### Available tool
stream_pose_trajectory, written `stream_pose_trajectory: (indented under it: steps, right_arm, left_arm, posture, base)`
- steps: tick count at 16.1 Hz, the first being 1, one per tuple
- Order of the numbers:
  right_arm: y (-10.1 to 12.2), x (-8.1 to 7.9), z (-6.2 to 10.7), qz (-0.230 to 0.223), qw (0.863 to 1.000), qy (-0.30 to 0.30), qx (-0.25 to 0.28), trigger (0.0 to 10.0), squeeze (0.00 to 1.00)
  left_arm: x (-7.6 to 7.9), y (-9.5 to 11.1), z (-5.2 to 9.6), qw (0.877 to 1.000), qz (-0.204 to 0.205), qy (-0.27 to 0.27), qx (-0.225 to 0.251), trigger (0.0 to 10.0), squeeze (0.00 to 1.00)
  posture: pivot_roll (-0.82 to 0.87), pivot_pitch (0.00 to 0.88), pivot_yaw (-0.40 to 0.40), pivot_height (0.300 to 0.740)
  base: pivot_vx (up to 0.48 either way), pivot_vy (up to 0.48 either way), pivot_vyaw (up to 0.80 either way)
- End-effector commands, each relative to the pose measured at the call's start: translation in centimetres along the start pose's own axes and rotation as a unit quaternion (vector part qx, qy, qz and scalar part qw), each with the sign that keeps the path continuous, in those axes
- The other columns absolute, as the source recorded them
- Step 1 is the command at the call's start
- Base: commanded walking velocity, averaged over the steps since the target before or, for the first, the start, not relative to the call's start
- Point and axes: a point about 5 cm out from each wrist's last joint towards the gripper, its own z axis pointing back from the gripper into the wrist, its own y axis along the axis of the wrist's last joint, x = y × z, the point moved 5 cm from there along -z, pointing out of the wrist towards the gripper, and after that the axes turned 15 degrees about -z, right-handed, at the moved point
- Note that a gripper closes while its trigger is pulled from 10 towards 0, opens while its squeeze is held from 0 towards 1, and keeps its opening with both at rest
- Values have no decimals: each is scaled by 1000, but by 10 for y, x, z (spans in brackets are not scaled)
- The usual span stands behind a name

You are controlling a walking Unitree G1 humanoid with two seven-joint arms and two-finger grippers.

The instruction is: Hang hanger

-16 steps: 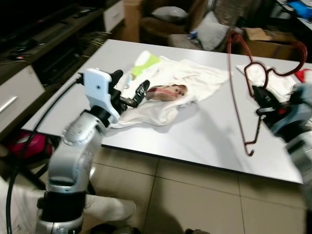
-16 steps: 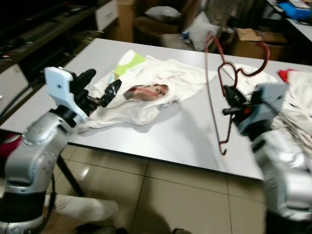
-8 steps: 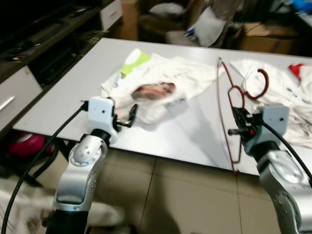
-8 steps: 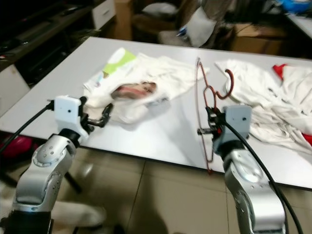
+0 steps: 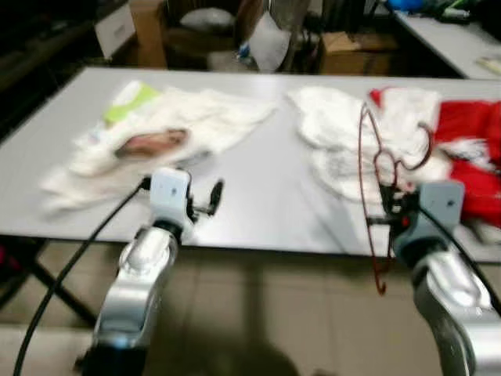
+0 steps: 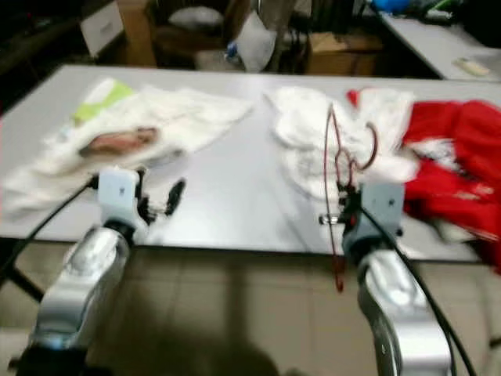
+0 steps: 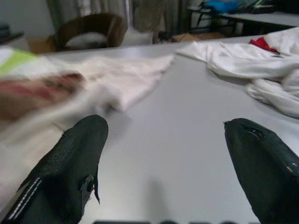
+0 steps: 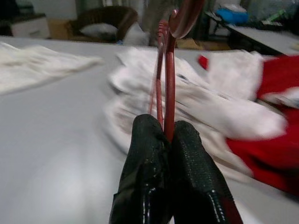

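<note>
A dark red wire hanger stands upright over the table's front edge, its hook toward the clothes. My right gripper is shut on its wire; the right wrist view shows the fingers pressed together around the hanger. My left gripper is open at the front edge of the grey table, and in the left wrist view nothing lies between its wide-apart fingers.
A white printed shirt lies on the table's left part, white clothes and a red garment on the right. A chair and cardboard boxes stand behind the table. Tiled floor lies in front.
The whole view has swung to the right and is blurred, bringing the red garment into view. The right gripper still holds the hanger upright. The left gripper is farther from the printed shirt.
</note>
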Motion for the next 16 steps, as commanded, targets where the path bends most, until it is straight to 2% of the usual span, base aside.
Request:
stream_pose_trajectory:
  steps: [1, 2, 4, 7, 8, 9, 11, 14, 16]
  right_arm:
    - [8, -2, -3, 9, 1000, 1, 2, 10000, 0]
    - [10, -5, -5, 11, 1000, 8, 2, 10000, 0]
    - [26, -15, -9, 79, 996, 30, 12, 10000, 0]
    - [27, -4, 0, 56, 998, -5, 11, 10000, 0]
    - [24, -3, 1, 40, 999, -11, 10, 10000, 0]
    - [20, -3, 1, 47, 999, -14, 5, 10000, 0]
    - [18, -7, 5, 39, 999, -10, 1, 10000, 0]
    - [15, -4, 6, 21, 1000, -16, -4, 10000, 0]
    - [4, -4, 5, 9, 1000, -13, -17, 10000, 0]
  left_arm:
    - [-1, 13, 1, 1000, -3, 9, 17, 10000, 0]
    - [-1, 13, 2, 1000, -6, 9, 19, 10000, 0]
    - [0, 14, 2, 999, -23, -6, 22, 10000, 0]
    - [4, 13, 0, 999, -18, -14, 22, 10000, 0]
    - [8, 14, -1, 999, -21, -24, 24, 10000, 0]
    - [11, 15, -2, 999, -16, -31, 26, 10000, 0]
    - [8, 15, -2, 999, -15, -34, 24, 10000, 0]
    - [3, 10, -4, 999, -21, -32, 18, 10000, 0]
    - [5, 9, -5, 999, -16, -37, 17, 10000, 0]
  posture:
    - [-113, 0, 5, 740]
    - [-114, 2, 6, 740]
    - [-115, 14, 20, 740]
    - [-115, 4, 43, 740]
    - [-119, 5, 49, 740]
    - [-112, 1, 51, 740]
    - [-123, 1, 62, 740]
    - [-126, 0, 70, 740]
    - [-133, 0, 76, 740]
  base:
    - [0, -442, 0]
    - [0, -428, 0]
    - [0, 0, 0]
    - [0, 0, 0]
    - [0, 0, 0]
    - [0, 0, 0]
    - [0, 0, 0]
    - [0, 401, -800]
    - [0, 480, -694]
